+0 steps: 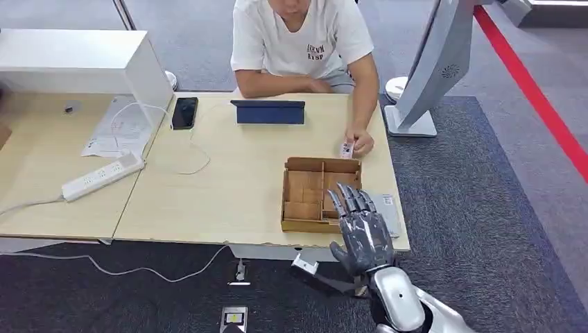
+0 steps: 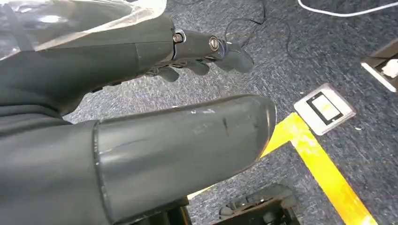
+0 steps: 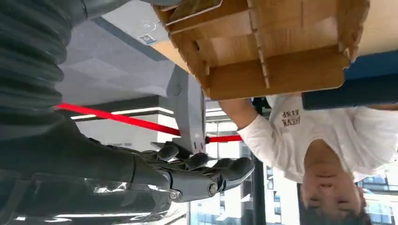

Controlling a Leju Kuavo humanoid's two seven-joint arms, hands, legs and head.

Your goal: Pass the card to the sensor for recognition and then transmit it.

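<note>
A person seated across the table point(image 1: 229, 187) pinches a small white card point(image 1: 347, 148) just behind the wooden box point(image 1: 305, 225). My right hand point(image 1: 360, 225) is raised at the table's front right corner, fingers stretched out and apart over the box's near right corner, holding nothing. In the right wrist view the same right hand point(image 3: 197, 173) is empty, with the box point(image 3: 277, 70) beyond it. A flat grey sensor pad point(image 1: 387, 211) lies right of the box, partly hidden by my hand. My left hand point(image 2: 206, 54) hangs over the carpet, holding nothing.
A dark tablet point(image 1: 267, 111), a black phone point(image 1: 184, 112), a white power strip point(image 1: 102, 175) with cables and a large white box point(image 1: 76, 62) sit on the table's far and left parts. A grey-white stand point(image 1: 423, 76) rises right of the table. A floor socket point(image 1: 234, 319) lies below.
</note>
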